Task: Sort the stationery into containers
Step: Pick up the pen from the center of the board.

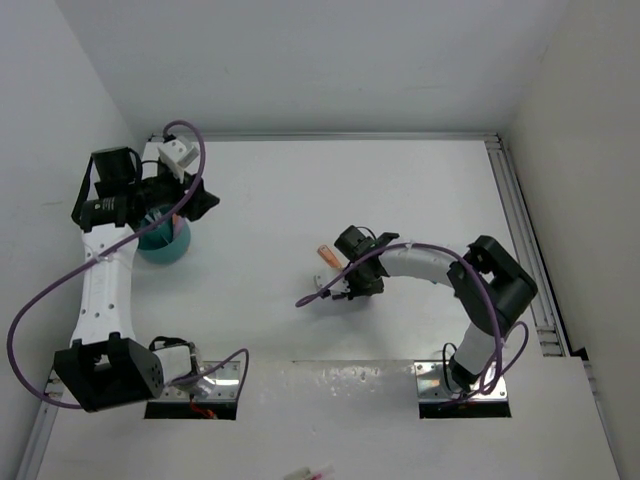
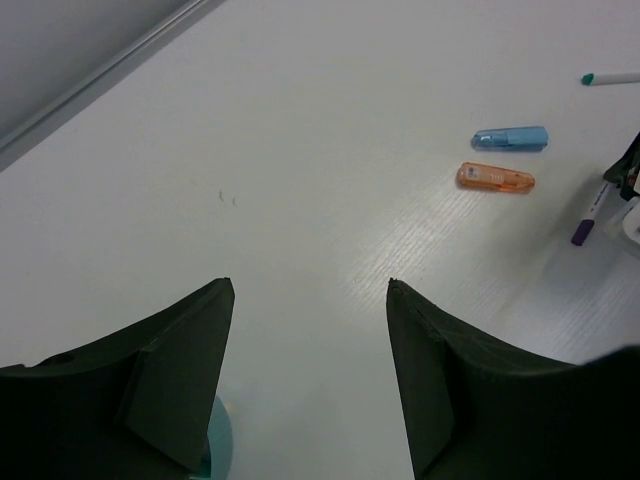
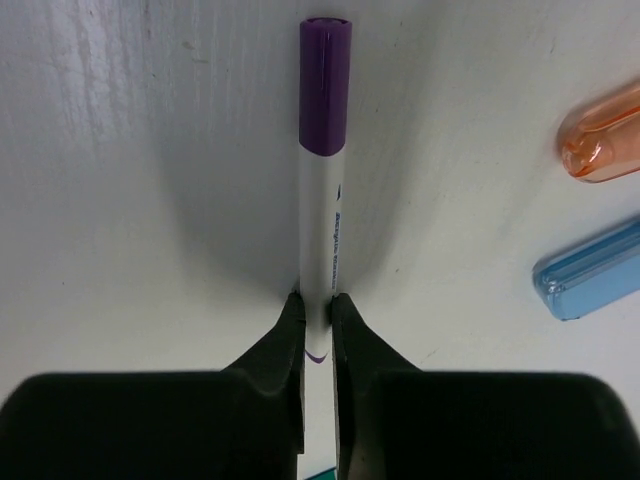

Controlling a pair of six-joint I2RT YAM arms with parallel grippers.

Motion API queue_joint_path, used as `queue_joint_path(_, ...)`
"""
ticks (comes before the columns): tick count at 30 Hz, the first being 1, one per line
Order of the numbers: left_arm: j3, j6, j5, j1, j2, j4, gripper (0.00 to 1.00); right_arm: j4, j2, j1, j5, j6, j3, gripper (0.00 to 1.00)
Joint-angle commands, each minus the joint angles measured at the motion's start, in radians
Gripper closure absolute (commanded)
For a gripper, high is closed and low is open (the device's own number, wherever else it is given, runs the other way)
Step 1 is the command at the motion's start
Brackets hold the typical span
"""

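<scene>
Pen (image 3: 325,200) lay flat on the table (image 1: 400,180), pinched across its barrel by the right gripper (image 3: 317,300), long axis running straight out ahead of the jaws. Cup (image 1: 163,243) sat well off to the left, just under the left gripper (image 2: 308,285), whose jaws stood wide, empty.

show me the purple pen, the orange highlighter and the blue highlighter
purple pen (image 3: 322,200), right wrist view, on its white barrel
orange highlighter (image 2: 495,178), left wrist view, middle of body
blue highlighter (image 2: 511,138), left wrist view, middle of body
</scene>
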Motion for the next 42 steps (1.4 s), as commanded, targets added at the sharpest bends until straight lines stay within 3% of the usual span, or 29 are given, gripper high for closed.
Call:
queue_joint_path(1, -0.049, -0.051, 0.046, 0.021, -0.054, 0.099, 0.32, 0.045, 0.010, 0.008, -0.055, 0.010, -0.030, 0.98)
queue_joint_path(5, -0.106, -0.114, 0.124, 0.033, -0.084, 0.177, 0.32, 0.025, -0.063, -0.007, -0.107, 0.136, 0.029, 1.00)
queue_joint_path(9, -0.197, -0.191, 0.213, 0.012, -0.131, 0.249, 0.32, -0.006, -0.114, -0.051, -0.222, 0.364, 0.218, 1.00)
queue_joint_path(12, -0.272, -0.392, 0.245, -0.014, -0.156, 0.364, 0.32, 0.011, -0.123, -0.087, -0.330, 0.567, 0.334, 1.00)
queue_joint_path(16, -0.381, -0.706, 0.214, -0.080, -0.173, 0.686, 0.32, 0.048, -0.099, -0.119, -0.466, 0.839, 0.456, 1.00)
queue_joint_path(21, -0.389, -0.887, 0.140, -0.192, -0.142, 0.768, 0.32, 0.103, -0.034, -0.131, -0.548, 1.036, 0.580, 1.00)
queue_joint_path(28, -0.387, -1.125, 0.075, -0.304, -0.061, 0.973, 0.31, 0.112, -0.001, -0.105, -0.588, 1.083, 0.643, 1.00)
queue_joint_path(37, -0.353, -1.177, 0.026, -0.341, 0.027, 1.018, 0.32, 0.095, 0.002, -0.081, -0.597, 1.081, 0.671, 1.00)
queue_joint_path(39, -0.340, -1.182, 0.023, -0.344, 0.034, 1.019, 0.36, 0.091, 0.007, -0.073, -0.595, 1.078, 0.675, 1.00)
queue_joint_path(42, -0.333, -1.180, 0.031, -0.343, 0.030, 1.030, 0.65, 0.089, 0.010, -0.064, -0.594, 1.078, 0.677, 1.00)
